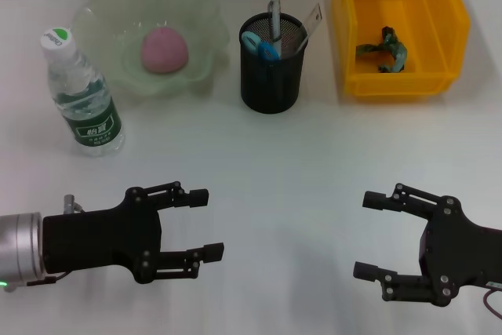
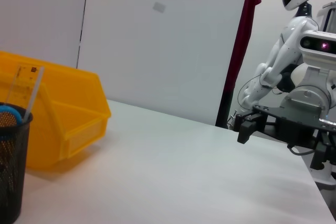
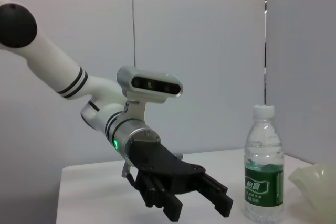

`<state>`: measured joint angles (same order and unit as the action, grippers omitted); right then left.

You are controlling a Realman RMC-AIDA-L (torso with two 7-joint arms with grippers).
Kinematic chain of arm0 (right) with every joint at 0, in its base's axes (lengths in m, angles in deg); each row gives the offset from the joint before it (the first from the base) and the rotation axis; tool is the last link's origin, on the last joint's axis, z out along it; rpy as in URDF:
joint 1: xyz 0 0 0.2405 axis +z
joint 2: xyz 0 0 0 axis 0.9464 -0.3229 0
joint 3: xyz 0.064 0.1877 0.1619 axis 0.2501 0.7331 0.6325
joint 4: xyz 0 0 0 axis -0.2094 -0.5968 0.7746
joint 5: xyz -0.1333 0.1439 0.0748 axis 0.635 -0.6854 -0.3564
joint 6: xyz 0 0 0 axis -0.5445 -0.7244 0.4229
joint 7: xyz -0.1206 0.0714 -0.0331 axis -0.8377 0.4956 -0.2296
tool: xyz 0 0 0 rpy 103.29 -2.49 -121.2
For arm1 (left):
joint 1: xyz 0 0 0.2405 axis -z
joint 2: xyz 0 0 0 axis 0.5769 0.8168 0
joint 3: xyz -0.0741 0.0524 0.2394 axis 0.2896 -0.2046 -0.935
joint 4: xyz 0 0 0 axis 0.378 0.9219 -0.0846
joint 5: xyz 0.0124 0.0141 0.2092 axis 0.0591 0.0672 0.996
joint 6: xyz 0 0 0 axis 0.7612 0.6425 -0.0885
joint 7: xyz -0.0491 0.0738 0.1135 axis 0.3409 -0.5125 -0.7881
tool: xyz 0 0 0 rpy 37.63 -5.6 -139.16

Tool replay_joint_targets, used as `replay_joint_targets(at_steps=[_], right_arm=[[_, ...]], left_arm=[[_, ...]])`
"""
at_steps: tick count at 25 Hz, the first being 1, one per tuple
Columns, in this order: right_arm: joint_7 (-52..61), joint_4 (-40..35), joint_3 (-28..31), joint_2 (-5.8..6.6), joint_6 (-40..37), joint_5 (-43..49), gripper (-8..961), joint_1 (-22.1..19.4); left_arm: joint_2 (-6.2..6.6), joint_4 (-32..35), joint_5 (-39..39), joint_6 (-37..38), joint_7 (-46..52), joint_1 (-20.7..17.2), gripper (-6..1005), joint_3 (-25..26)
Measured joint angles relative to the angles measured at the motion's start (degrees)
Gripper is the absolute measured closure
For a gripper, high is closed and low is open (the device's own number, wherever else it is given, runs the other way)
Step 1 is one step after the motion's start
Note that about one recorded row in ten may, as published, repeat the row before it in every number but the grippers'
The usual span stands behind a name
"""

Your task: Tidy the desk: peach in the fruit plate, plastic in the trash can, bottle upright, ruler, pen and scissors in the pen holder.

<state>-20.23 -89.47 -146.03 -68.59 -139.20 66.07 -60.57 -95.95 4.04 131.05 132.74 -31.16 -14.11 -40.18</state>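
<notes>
Pink peach (image 1: pixel 164 50) in green fruit plate (image 1: pixel 102 13)

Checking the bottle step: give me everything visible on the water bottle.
The water bottle is clear plastic with a white cap and a green label, and looks largely full. It stands upright on the white table, at the robot's left, just beside the pale green fruit plate. Nothing grips it; the right wrist view shows it standing free.

White desk (image 1: pixel 259 170): bottle (image 1: pixel 81 96), plate (image 1: pixel 110 29), holder (image 1: pixel 271 76), bin (image 1: pixel 396 84).
</notes>
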Motion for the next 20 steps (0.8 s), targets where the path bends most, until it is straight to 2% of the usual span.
replay_joint_targets(at_steps=[20], right_arm=[[-0.2,1.3,0.4,-0.01,1.0,-0.1,129,0.7]], left_arm=[[-0.94,0.0,-0.5,0.0,-2.1,-0.6,197,0.3]])
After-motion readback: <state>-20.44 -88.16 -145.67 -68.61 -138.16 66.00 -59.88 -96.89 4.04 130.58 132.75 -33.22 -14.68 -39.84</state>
